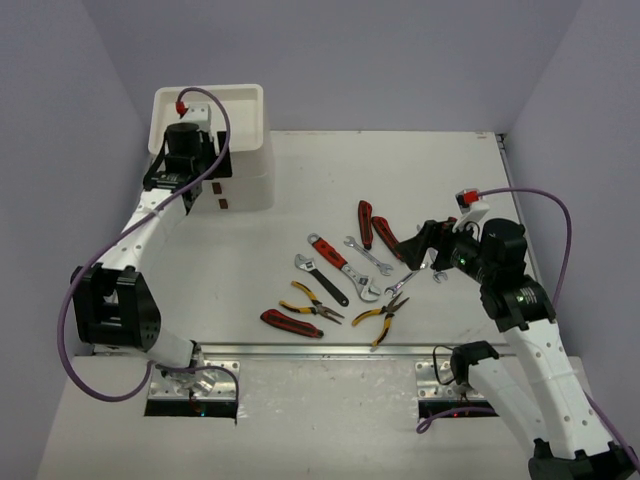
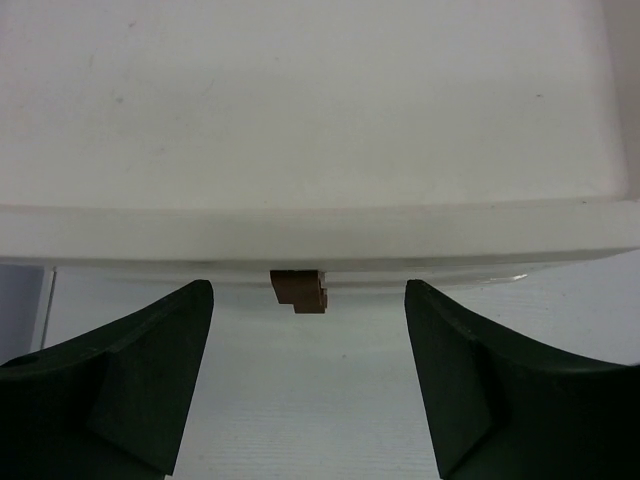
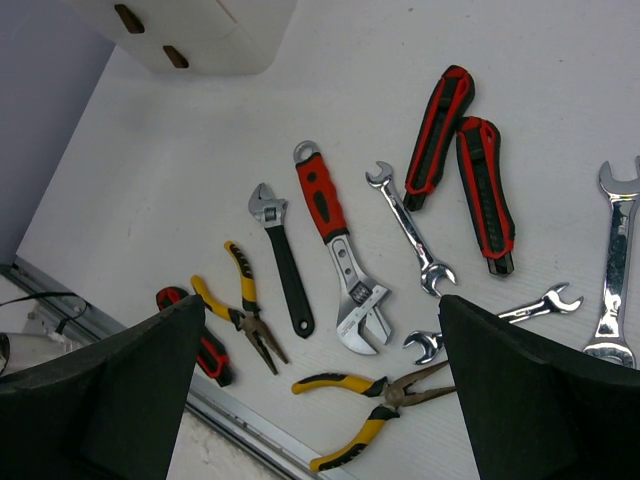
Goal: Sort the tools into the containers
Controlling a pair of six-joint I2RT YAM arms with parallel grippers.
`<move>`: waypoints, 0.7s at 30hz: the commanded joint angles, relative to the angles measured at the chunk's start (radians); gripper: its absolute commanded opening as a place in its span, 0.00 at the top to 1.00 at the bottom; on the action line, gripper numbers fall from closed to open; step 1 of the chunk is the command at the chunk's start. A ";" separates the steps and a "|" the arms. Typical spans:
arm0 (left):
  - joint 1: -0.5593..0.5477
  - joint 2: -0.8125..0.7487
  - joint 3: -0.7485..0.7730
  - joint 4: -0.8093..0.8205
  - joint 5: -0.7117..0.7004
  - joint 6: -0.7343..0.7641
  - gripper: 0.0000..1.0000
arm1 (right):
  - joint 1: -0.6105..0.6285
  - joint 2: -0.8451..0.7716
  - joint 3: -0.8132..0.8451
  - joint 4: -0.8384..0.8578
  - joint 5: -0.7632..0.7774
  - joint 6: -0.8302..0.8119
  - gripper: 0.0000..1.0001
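**Left arm at the drawers, right arm above the loose tools**

The white box unit (image 1: 247, 150) stands at the far left of the table (image 1: 470, 170), with its shallow tray (image 1: 210, 91) on top. The left gripper (image 2: 307, 290) faces the front of the unit. Its jaws are spread wide, and one small red-brown drawer handle (image 2: 298, 288) sits centred in the gap, touching neither finger. Which drawer this handle belongs to cannot be told from the left wrist view.

The right gripper (image 3: 322, 303) hangs over the tools, its jaws also wide and holding nothing. All the tools lie flat on the table, well apart from the box unit:

- The red-handled adjustable wrench (image 3: 320, 203) lies just beside the black-handled adjustable wrench (image 3: 283, 262).
- Two red-and-black utility knives lie to the far right of these.
- A slim combination wrench (image 3: 410, 228) lies between the red-handled wrench and the red-and-black utility knives.
- A second combination wrench (image 3: 500, 318) and a larger third one (image 3: 612, 262) lie further right.
- One pair of yellow-handled pliers (image 3: 243, 305) lies near the front edge.
- A second yellow-handled pair (image 3: 365, 398) lies beside it, jaws partly open.
- A further red-and-black handled tool (image 3: 200, 340) lies at the front left, partly hidden behind a finger.
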 commanded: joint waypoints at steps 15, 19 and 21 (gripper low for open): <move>0.092 0.148 0.078 0.093 0.135 0.056 0.60 | 0.010 -0.005 -0.014 0.062 -0.045 -0.005 0.01; 0.092 0.147 0.077 0.097 0.133 0.069 0.75 | 0.010 0.001 -0.012 0.061 -0.060 -0.004 0.01; 0.092 0.136 0.060 0.111 0.137 0.068 0.81 | 0.010 0.001 -0.012 0.061 -0.064 -0.005 0.01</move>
